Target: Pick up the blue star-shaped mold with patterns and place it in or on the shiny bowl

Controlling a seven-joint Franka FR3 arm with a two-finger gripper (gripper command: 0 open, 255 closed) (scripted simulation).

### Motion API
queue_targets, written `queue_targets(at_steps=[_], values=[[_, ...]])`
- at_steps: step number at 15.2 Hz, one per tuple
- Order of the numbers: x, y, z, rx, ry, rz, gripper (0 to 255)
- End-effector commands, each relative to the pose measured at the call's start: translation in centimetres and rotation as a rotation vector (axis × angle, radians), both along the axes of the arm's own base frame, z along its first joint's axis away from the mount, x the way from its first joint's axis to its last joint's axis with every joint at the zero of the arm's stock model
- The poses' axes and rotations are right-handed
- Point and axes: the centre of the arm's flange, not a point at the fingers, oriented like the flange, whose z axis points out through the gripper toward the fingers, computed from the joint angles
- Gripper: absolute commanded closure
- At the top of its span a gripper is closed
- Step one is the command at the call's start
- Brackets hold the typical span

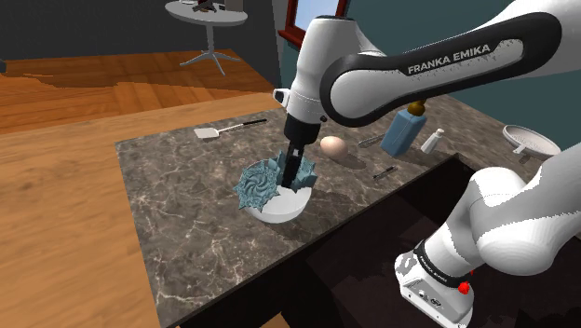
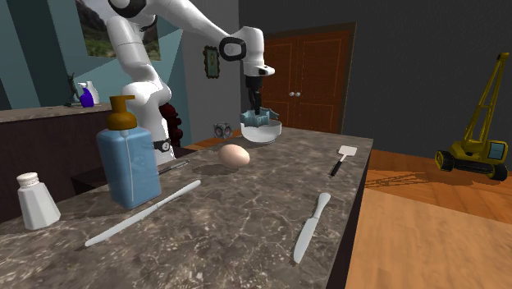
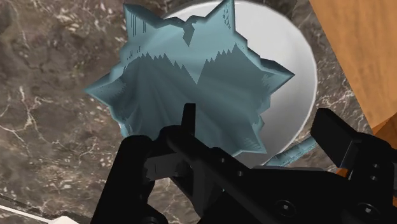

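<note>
The blue star-shaped mold [image 1: 260,185] with ridged patterns lies tilted in the shiny white bowl [image 1: 282,212] on the dark marble counter [image 1: 186,214]. Its points stick out over the rim. My gripper [image 1: 298,171] hangs straight down over the bowl, fingertips at the mold's edge nearer the arm. In the wrist view the mold [image 3: 191,76] covers most of the bowl [image 3: 292,76], and the gripper [image 3: 235,137] is open, its fingers wide apart on either side of the mold's edge. From the second exterior view the gripper [image 2: 257,111] stands just above the mold [image 2: 261,121] and bowl [image 2: 262,134].
An egg [image 1: 332,144], a blue soap bottle [image 1: 405,130], a white shaker [image 1: 431,141] and a spatula [image 1: 223,129] lie around the bowl. Two knives [image 2: 312,226] rest on the counter's far part. Wood floor borders the counter's edge.
</note>
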Motion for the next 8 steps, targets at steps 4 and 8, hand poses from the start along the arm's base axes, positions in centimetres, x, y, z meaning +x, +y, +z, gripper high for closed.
queue_targets(at_steps=[4, 8], values=[[0.2, -0.6, 3.9, 0.000, 0.000, 0.000, 0], [0.2, -0.7, 4.9, 0.000, 0.000, 0.000, 0]])
